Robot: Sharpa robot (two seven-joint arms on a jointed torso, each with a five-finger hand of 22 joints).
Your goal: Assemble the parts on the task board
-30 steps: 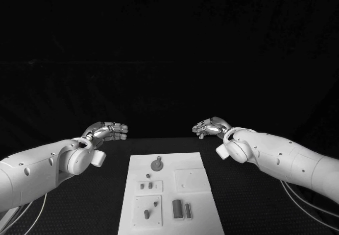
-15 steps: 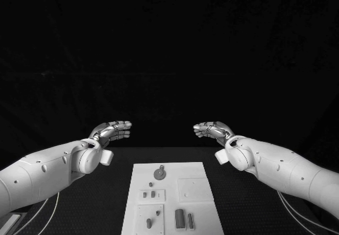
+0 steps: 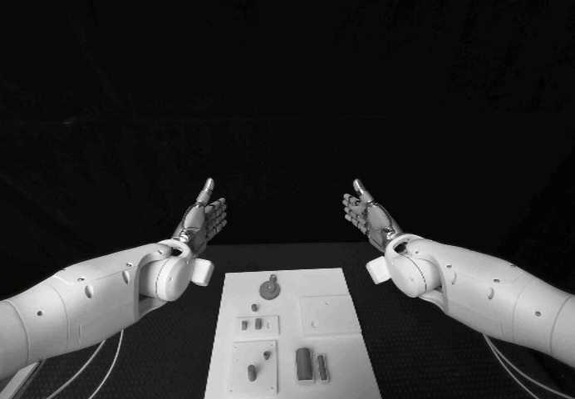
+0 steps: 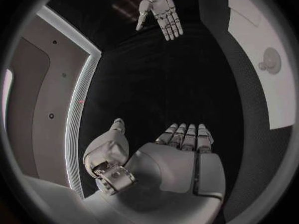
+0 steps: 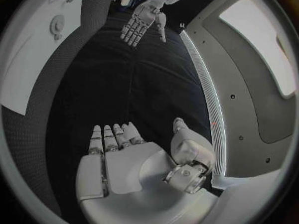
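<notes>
The white task board (image 3: 323, 291) lies in the middle of the black table, with small grey parts on it: a round disc part (image 3: 271, 288) at its far end, small pegs (image 3: 248, 324) mid-left, and two upright blocks (image 3: 311, 364) near the front. My left hand (image 3: 201, 219) is raised above the table beyond the board's far left corner, fingers straight and apart, holding nothing. My right hand (image 3: 371, 216) mirrors it beyond the far right corner, also flat and empty. The left wrist view shows my left hand (image 4: 177, 149) flat, with the right hand (image 4: 161, 12) across from it and the board (image 4: 264, 69) to one side.
Black table surface (image 3: 407, 316) surrounds the board on both sides. A cable (image 3: 515, 341) runs along the table by my right arm. The right wrist view shows the board (image 5: 37, 55) and the opposite left hand (image 5: 142, 21) over dark table.
Both hands have uncurled from loose fists to flat, spread fingers pointing forward and inward. The camera has shifted, so the board sits a little differently in the picture.
</notes>
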